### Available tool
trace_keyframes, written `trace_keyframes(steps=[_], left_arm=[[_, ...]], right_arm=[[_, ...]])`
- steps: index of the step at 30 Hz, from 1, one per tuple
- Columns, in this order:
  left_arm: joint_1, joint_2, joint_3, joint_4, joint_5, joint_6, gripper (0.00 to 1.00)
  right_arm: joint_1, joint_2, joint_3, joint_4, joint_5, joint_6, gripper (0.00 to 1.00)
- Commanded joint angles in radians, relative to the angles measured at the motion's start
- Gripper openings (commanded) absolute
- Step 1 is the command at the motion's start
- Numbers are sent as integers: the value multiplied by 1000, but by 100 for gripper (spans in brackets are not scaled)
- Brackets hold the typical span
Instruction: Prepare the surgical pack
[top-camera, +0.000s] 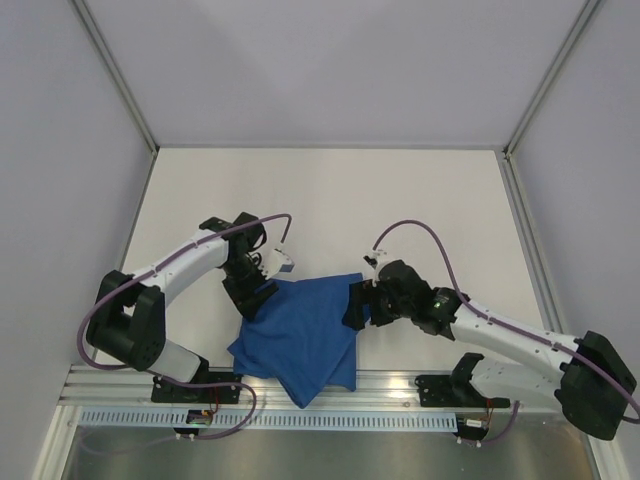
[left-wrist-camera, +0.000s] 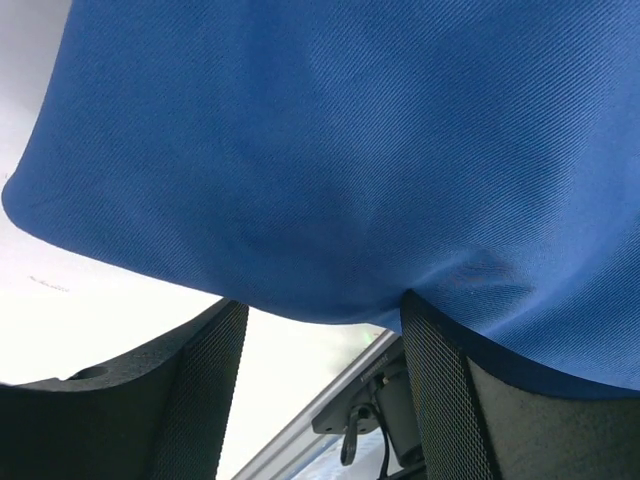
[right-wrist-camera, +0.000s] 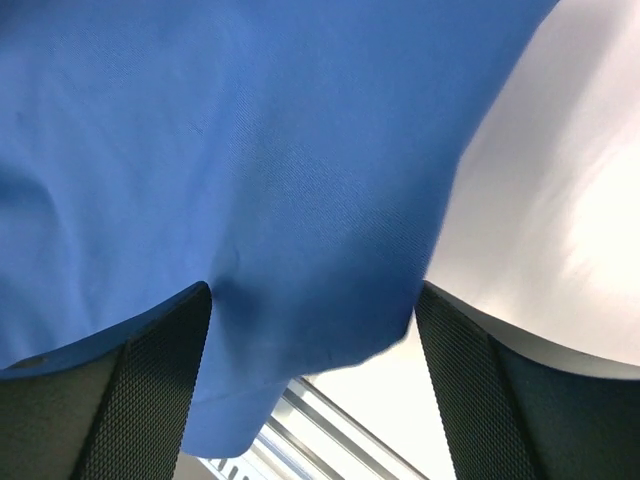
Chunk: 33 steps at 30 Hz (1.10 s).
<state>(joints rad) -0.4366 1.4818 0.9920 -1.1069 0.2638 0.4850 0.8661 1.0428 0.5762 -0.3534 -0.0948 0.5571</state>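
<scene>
The surgical pack is a royal-blue fabric drape (top-camera: 305, 335), folded into a creased bundle near the table's front edge, one corner reaching over the front rail. My left gripper (top-camera: 258, 293) is at its far left corner and my right gripper (top-camera: 357, 305) at its right edge. In the left wrist view the drape (left-wrist-camera: 330, 150) fills the upper frame; the left gripper (left-wrist-camera: 322, 300) is open, its right finger (left-wrist-camera: 450, 400) touching the fabric. In the right wrist view the drape (right-wrist-camera: 250, 150) hangs between the wide-apart fingers (right-wrist-camera: 150, 400) of the open right gripper (right-wrist-camera: 315, 290).
The white table (top-camera: 330, 200) is walled by grey panels at the back and sides. An aluminium rail (top-camera: 400, 385) runs along the front edge with both arm bases on it. The rail also shows in the left wrist view (left-wrist-camera: 320, 420).
</scene>
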Motion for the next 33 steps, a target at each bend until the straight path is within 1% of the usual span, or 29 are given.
trace_keyframes(steps=[1, 2, 3, 5, 6, 7, 8, 9, 11, 12, 13, 14, 17, 19, 20, 21, 22, 23, 24, 25, 26, 27, 28, 29, 30, 31, 32, 33], left_arm=[[-11, 9, -4, -2, 8, 6, 70], [-11, 9, -12, 2, 11, 7, 68], [-11, 9, -16, 11, 11, 10, 66], [-11, 9, -24, 25, 25, 10, 61], [-11, 11, -26, 39, 29, 9, 51], [-11, 12, -24, 42, 44, 7, 46], [-11, 15, -20, 47, 49, 6, 32], [-11, 20, -16, 56, 52, 4, 24], [-13, 23, -7, 73, 37, 1, 6], [-11, 23, -4, 97, 26, -3, 0], [-11, 23, 0, 114, -3, -3, 0], [-10, 23, 10, 131, -20, -2, 0], [19, 38, 57, 203, -95, 13, 0], [65, 98, 117, 229, -135, 21, 0], [119, 125, 202, 228, -144, 23, 0], [151, 183, 255, 214, -150, 21, 0], [177, 213, 307, 200, -158, 20, 0], [209, 239, 403, 164, -164, 23, 0], [214, 274, 442, 142, -167, 29, 0], [214, 282, 473, 127, -161, 55, 4], [214, 282, 505, 90, -149, 67, 32], [213, 264, 513, 73, -123, 76, 49], [211, 247, 514, 61, -74, 82, 62], [208, 198, 501, 49, -58, 89, 73], [202, 167, 487, 44, -37, 98, 78], [196, 129, 450, 45, -25, 112, 79], [182, 48, 433, 45, -17, 122, 81], [127, 4, 415, 45, -12, 133, 82]], right_arm=[[-3, 57, -60, 181, -95, 92, 84], [-4, 77, -76, 233, -118, 118, 82], [-9, 118, -88, 258, -128, 125, 74], [-22, 151, -125, 344, -166, 153, 62], [-30, 175, -133, 384, -177, 162, 50], [-38, 184, -134, 399, -183, 164, 44], [-61, 194, -127, 407, -187, 161, 39], [-73, 209, -119, 404, -187, 155, 29], [-114, 224, -98, 407, -189, 145, 17], [-130, 243, -89, 409, -189, 133, 8], [-145, 256, -78, 410, -187, 129, 4], [-174, 273, -43, 416, -187, 122, 1], [-229, 367, 29, 445, -201, 109, 0], [-254, 457, 134, 458, -201, 98, 0], [-277, 494, 173, 465, -206, 93, 1], [-289, 566, 274, 464, -210, 89, 0], [-303, 601, 324, 458, -217, 83, 1], [-321, 637, 383, 435, -223, 63, 0], [-329, 696, 477, 421, -224, 52, 2], [-334, 723, 531, 401, -224, 31, 8], [-343, 746, 574, 348, -229, -8, 18], [-346, 773, 609, 296, -236, -28, 34], [-355, 773, 655, 265, -243, -43, 41], [-358, 746, 653, 234, -255, -66, 52], [-364, 722, 637, 231, -260, -75, 57], [-372, 689, 592, 234, -261, -80, 62], [-377, 621, 562, 235, -269, -91, 68], [-378, 585, 535, 235, -275, -92, 70]])
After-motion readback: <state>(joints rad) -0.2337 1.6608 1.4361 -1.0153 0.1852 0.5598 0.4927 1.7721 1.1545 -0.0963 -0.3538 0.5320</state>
